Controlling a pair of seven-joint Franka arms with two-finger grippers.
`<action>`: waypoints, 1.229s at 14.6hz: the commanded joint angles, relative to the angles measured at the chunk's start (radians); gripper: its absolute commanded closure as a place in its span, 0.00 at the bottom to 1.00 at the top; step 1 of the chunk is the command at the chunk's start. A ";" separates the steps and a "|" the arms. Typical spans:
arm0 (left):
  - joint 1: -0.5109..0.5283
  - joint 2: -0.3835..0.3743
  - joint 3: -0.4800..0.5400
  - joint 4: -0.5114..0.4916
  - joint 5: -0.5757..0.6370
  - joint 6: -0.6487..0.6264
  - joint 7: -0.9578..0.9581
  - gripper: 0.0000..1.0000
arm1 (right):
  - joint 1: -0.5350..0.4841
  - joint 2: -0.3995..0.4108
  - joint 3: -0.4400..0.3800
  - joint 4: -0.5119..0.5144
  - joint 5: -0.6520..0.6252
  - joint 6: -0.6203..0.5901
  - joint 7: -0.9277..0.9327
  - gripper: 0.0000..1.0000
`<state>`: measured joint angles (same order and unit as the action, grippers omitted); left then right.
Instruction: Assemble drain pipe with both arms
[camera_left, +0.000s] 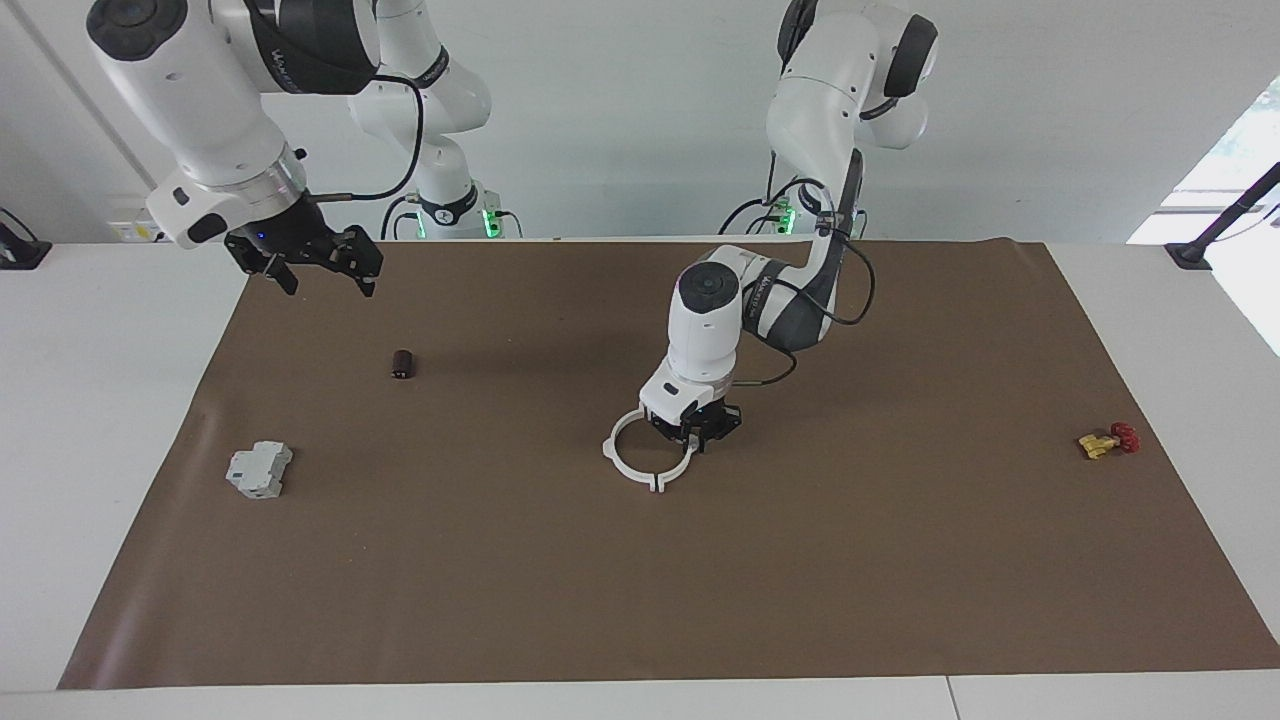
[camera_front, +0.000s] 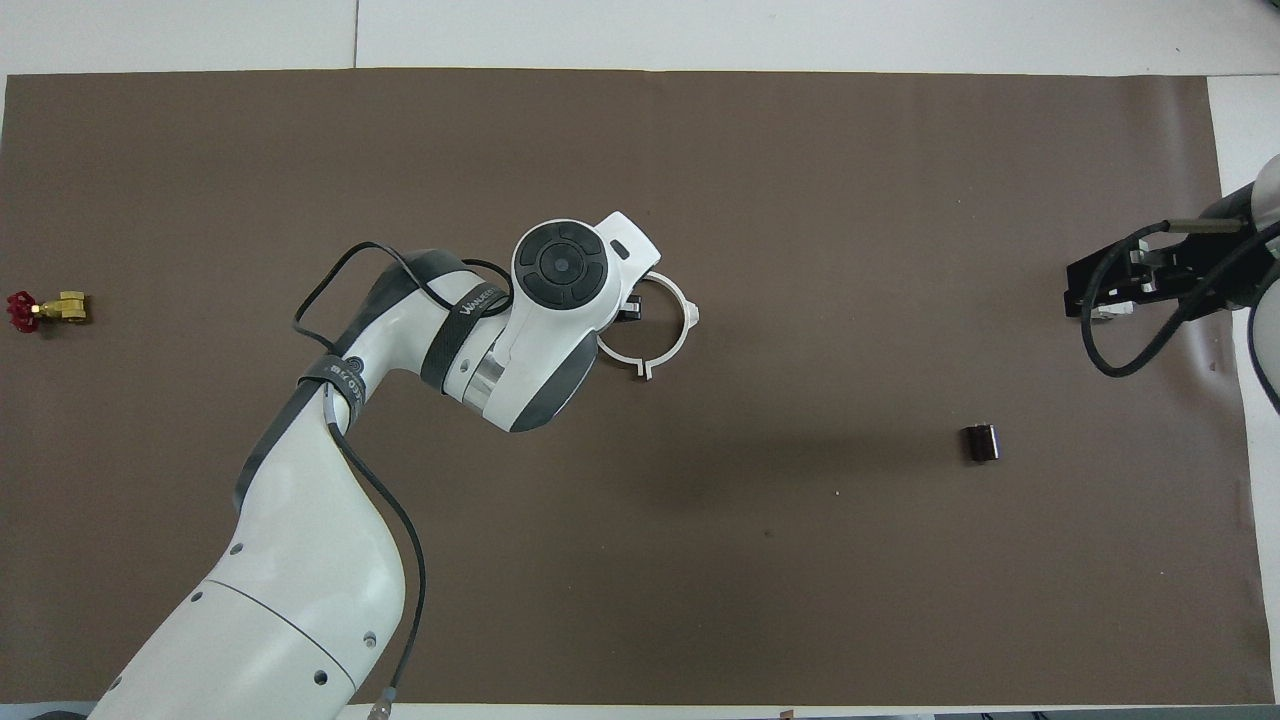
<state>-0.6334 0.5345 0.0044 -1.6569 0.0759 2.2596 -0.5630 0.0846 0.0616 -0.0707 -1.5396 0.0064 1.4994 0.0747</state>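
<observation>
The drain pipe (camera_left: 655, 484) lies on the brown mat (camera_left: 900, 560) near the middle of the table as one flat white ring with small outer tabs; it also shows in the overhead view (camera_front: 672, 352). My left gripper (camera_left: 697, 432) is down at the ring's rim, on the side toward the left arm's end. In the overhead view the left wrist hides that gripper. My right gripper (camera_left: 315, 265) hangs open and empty, raised over the mat's edge at the right arm's end (camera_front: 1090, 295). That arm waits.
A grey boxy block (camera_left: 259, 469) lies toward the right arm's end. A small dark cylinder (camera_left: 402, 364) (camera_front: 981, 442) lies nearer to the robots than the block. A yellow-and-red valve (camera_left: 1108, 441) (camera_front: 45, 309) lies at the left arm's end.
</observation>
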 joint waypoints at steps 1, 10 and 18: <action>-0.012 -0.005 0.008 -0.014 0.007 0.012 -0.008 1.00 | -0.014 -0.016 0.009 -0.022 -0.011 0.022 -0.023 0.00; -0.011 -0.010 0.006 -0.031 0.005 0.018 -0.001 1.00 | -0.016 -0.035 0.006 -0.007 -0.006 0.009 -0.019 0.00; -0.008 -0.007 0.006 -0.023 -0.054 0.038 -0.014 0.00 | -0.046 -0.046 0.003 -0.016 -0.008 0.022 -0.019 0.00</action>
<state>-0.6346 0.5346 0.0044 -1.6596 0.0612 2.2634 -0.5648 0.0534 0.0247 -0.0744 -1.5385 0.0064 1.5013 0.0747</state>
